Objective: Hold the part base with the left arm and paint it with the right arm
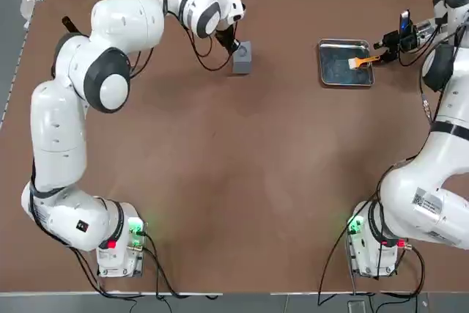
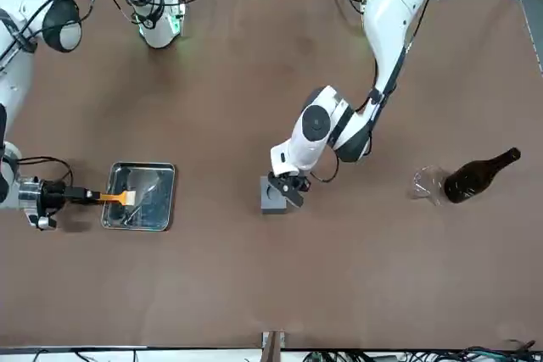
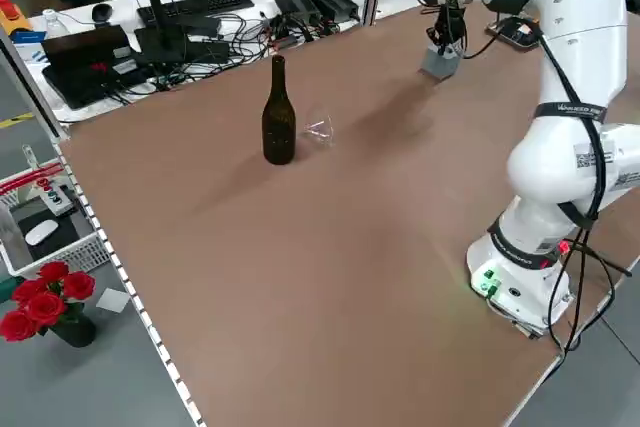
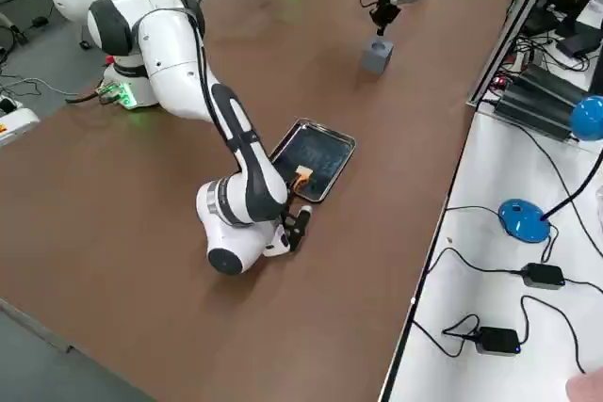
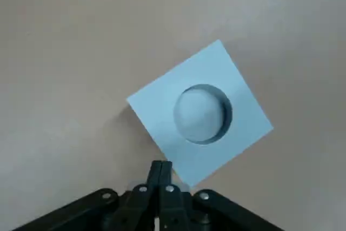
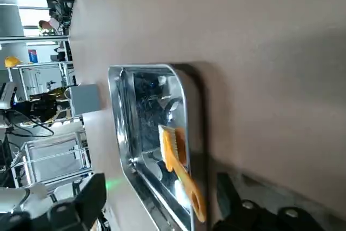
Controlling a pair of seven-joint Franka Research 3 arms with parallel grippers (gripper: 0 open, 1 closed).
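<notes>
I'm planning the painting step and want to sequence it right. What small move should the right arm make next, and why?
Probably close the right gripper on the orange brush handle. Its fingers stand apart at the handle's end, while the bristles lie in the steel tray. The left gripper, shut, is at the part base, which shows no paint.

This is a robotics lab or research workroom: two white jointed arms [image 1: 110, 71] stand bolted at one edge of a wide brown worktop [image 1: 242, 181], their bases lit with green lamps and trailing black cables. Beside the worktop, white benches carry a keyboard [image 3: 190, 5], a computer mouse [image 3: 100, 13], power bricks [image 4: 497, 338] and tangled leads. A pot of red roses [image 3: 45, 312] sits on the grey floor nearby.
</notes>
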